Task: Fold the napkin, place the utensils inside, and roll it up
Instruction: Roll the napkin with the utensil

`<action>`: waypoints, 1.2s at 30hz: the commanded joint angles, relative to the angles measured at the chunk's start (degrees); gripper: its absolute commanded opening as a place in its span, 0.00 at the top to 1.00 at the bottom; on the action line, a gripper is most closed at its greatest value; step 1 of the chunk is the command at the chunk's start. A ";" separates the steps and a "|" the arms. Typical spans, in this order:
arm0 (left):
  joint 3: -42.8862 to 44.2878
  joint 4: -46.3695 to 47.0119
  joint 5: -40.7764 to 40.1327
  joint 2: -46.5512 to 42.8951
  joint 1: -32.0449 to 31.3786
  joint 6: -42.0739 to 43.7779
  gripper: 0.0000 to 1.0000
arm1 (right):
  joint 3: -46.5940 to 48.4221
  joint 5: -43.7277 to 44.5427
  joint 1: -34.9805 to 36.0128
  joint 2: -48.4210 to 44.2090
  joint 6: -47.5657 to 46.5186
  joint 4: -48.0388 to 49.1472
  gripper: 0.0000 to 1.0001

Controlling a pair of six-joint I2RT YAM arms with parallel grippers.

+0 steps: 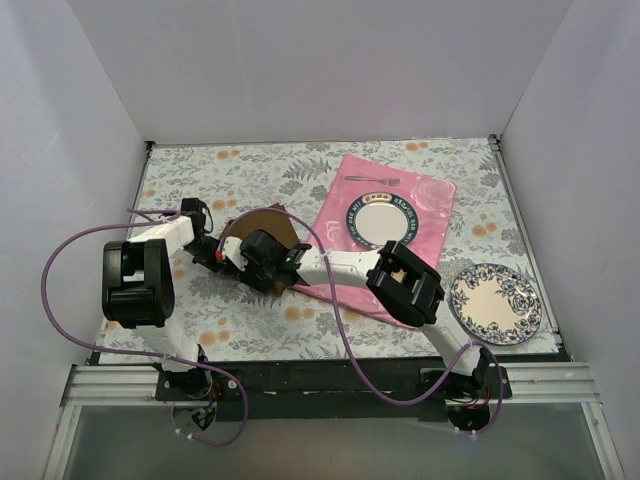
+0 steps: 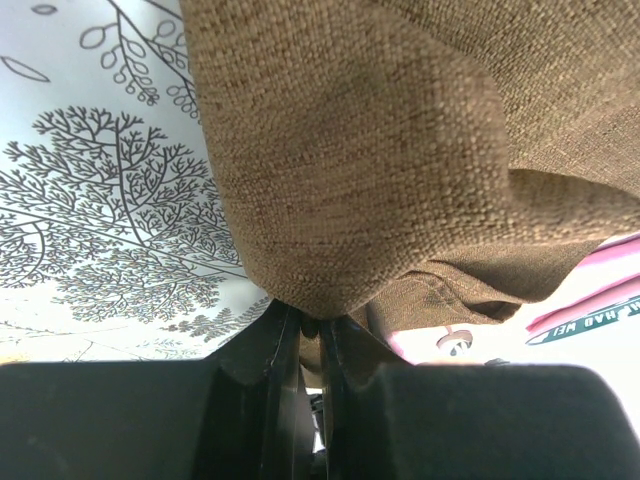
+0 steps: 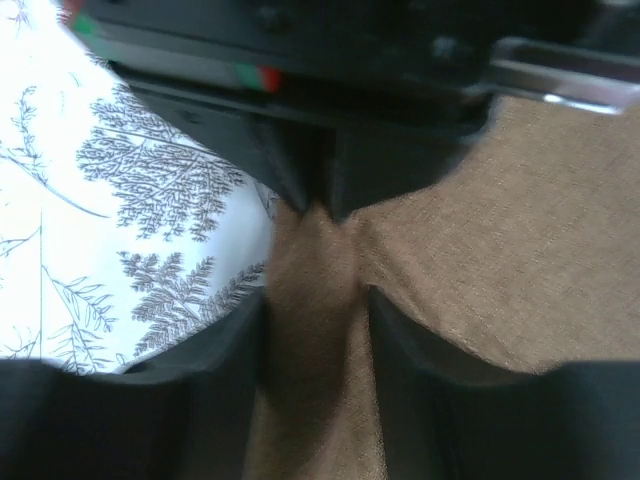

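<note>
- Top external view — the brown napkin (image 1: 262, 215) lies on the leaf-patterned table (image 1: 250, 165), just left of the pink cloth (image 1: 435, 200). Only part of it shows, as both wrists meet over its near side.
- Left wrist view: the left gripper (image 2: 310, 335) has its jaws drawn narrow, almost touching. They pinch a rounded fold of the napkin, which bulges up and fills most of the view.
- Right wrist view (blurred): the right gripper (image 3: 315, 300) is closing its jaws, with a raised ridge of napkin filling the gap between the two fingers. The ridge runs straight on to the tips of the left gripper, which faces it from the far side.
- The left gripper thus grasps the crease that the right one is still closing on, the two close together and tip toward tip.
- Fork (image 1: 372, 180) — lies flat near the far edge of the pink cloth, well apart from the napkin and from both grippers.
- A blue-rimmed plate (image 1: 350, 215) sits on the pink cloth, just nearer than the fork.
- A floral plate (image 1: 460, 300) rests on the table to the right, beside the near right corner of the pink cloth.
</note>
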 commanded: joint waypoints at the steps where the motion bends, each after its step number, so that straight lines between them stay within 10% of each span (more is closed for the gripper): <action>1: -0.42 2.13 -5.90 1.65 0.09 0.86 1.00 | 0.09 0.18 -0.08 2.53 0.03 1.30 0.56; 9: 0.38 4.66 -9.76 -2.03 0.00 4.72 0.89 | 0.00 -14.72 -3.86 3.85 11.00 2.80 0.99; 12: -0.94 8.09 -12.22 -8.62 0.00 7.79 0.57 | 1.76 -22.55 -5.79 5.43 16.72 2.45 0.99; 22: -5.94 7.49 -17.23 -21.99 0.09 11.07 0.20 | -1.75 -42.17 -11.06 9.91 42.53 19.21 0.99; 27: -10.61 10.64 -13.81 -23.14 0.09 8.95 0.20 | -9.73 -50.00 -13.35 11.76 69.14 41.18 0.99; 36: -11.49 15.22 -12.41 -18.31 -0.44 5.44 0.26 | -14.15 -48.51 -15.02 12.11 79.83 53.07 0.99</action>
